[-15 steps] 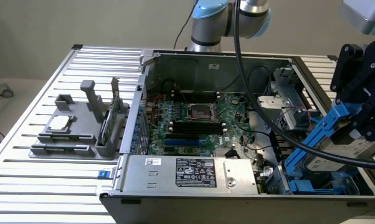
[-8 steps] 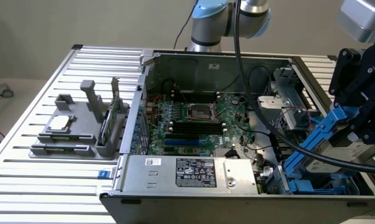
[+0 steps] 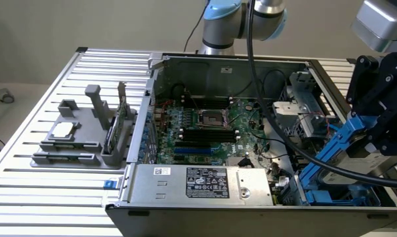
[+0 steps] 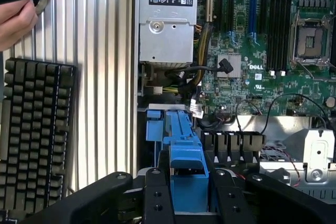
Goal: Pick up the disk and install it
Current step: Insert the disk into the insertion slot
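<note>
The disk point(image 3: 336, 143), silver-grey with blue plastic rails, hangs tilted over the front corner of the open computer case, on the exterior view's right. My gripper point(image 3: 377, 140) is shut on it from above, its black fingers point(image 4: 157, 195) pressing on both sides of the blue rail point(image 4: 186, 153). The disk's lower end points down toward the blue drive bay point(image 3: 346, 197) inside the case. Most of the disk's face shows below my gripper.
The case point(image 3: 152, 89) holds a green motherboard point(image 3: 205, 128) and a silver power supply point(image 3: 198, 182). A grey fixture point(image 3: 73, 143) with a chip and an upright green card stands on the exterior view's left. A keyboard point(image 4: 34, 140) lies outside the case, and a hand point(image 4: 16, 17) holds a black cable.
</note>
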You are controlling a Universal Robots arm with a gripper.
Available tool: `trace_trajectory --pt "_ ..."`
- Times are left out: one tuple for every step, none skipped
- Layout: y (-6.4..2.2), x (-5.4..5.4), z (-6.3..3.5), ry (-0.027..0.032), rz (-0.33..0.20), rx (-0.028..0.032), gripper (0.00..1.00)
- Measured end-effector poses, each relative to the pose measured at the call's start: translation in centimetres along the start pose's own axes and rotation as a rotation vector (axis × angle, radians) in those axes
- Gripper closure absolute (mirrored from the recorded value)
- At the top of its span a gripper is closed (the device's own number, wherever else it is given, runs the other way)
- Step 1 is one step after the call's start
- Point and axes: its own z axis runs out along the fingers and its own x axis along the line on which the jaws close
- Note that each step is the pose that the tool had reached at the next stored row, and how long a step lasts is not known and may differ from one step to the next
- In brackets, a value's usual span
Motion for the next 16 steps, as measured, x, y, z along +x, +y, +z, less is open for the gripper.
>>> trace_trajectory --pt "0.0 0.0 0.07 0.0001 0.0 0.0 0.67" --pt "-0.01 0.0 0.14 0.0001 0.0 0.0 0.67" --pt "-0.01 0.0 0.22 0.0001 0.0 0.0 0.67" --pt "-0.01 0.0 0.3 0.0001 0.0 0.0 0.67" --pt "-0.01 0.0 0.38 0.0001 0.0 0.0 0.67" --pt "-0.01 0.0 0.47 0.0001 0.0 0.0 0.67" --pt "-0.01 0.0 0.56 -0.0001 0.0 0.0 0.67" --pt "-0.01 0.0 0.66 -0.0002 0.0 0.0 0.67" --pt "-0.02 0.0 0.78 -0.0009 0.0 0.0001 0.67" --pt "-0.02 0.0 0.89 -0.0022 0.0 0.0001 0.67" --pt "-0.02 0.0 1.0 -0.0043 0.0 0.0001 0.67" --pt "-0.02 0.0 1.1 -0.0065 0.0 0.0001 0.67" --pt "-0.02 0.0 1.21 -0.0092 0.0 0.0001 0.67" --pt "-0.02 0.0 1.31 -0.0117 0.0 0.0001 0.67" --pt "-0.02 0.0 1.39 -0.0139 0.0 0.0002 0.67" --pt "-0.02 0.0 1.46 -0.0154 0.0 0.0002 0.67"
